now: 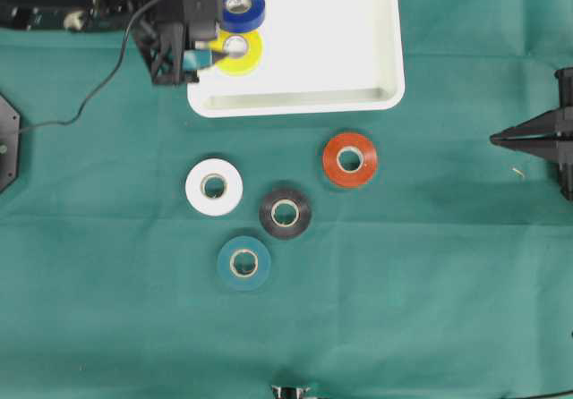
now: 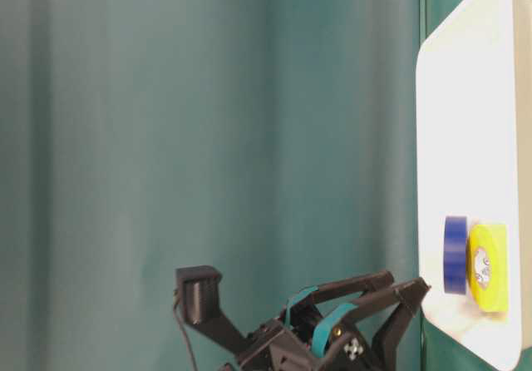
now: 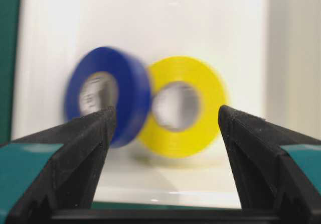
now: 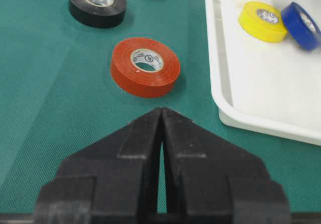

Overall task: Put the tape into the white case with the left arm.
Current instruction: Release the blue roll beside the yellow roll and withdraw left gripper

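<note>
Ahead of my left end effector (image 3: 165,128), fingers apart: glossy yellow tape (image 3: 183,106), blue tape (image 3: 108,98) leaning against it, smooth white case (image 3: 200,23); core print unreadable.

Table (image 4: 60,133) covered w/ teal-green cloth, matt, fine woven texture, slight creases lower right of the overhead view. White case (image 1: 385,41): smooth plastic, semi-gloss, soft sheen along the rim. Tape rolls look like smooth vinyl w/ pale printed card cores: orange roll (image 4: 145,67) faintly shiny on its side, black roll (image 4: 98,4) satin, yellow roll (image 3: 183,106) & blue roll (image 3: 108,101) bright, smooth, though blurred in the left wrist view. Left tool (image 3: 165,128): matt black plastic, stepped layered edges, teal bands dull like rubber. Right tool (image 4: 161,114): all matt black plastic, slightly grainy surface
</note>
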Robot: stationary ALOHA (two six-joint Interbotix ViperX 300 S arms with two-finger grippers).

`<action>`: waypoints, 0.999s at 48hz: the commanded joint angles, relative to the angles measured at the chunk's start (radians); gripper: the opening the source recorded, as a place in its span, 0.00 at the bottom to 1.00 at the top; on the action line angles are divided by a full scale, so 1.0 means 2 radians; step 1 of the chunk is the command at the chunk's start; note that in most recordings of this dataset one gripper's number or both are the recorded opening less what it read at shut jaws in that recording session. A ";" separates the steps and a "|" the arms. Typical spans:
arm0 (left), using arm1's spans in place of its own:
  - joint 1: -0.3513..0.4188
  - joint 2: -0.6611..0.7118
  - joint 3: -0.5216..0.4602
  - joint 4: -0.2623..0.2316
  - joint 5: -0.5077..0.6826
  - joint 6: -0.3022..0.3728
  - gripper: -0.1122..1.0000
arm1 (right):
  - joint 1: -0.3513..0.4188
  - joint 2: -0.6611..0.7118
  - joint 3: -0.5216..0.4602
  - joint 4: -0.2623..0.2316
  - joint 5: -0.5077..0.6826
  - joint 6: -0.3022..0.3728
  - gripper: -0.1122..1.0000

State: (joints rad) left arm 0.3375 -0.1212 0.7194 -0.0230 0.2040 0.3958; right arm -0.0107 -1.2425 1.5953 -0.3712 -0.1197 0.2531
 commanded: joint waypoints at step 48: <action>-0.199 -0.128 0.081 -0.002 -0.005 -0.074 0.84 | -0.001 0.004 0.002 -0.002 -0.004 0.001 0.02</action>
State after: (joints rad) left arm -0.0476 -0.3482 0.8820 -0.0245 0.2025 0.2516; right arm -0.0107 -1.2425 1.5953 -0.3712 -0.1197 0.2531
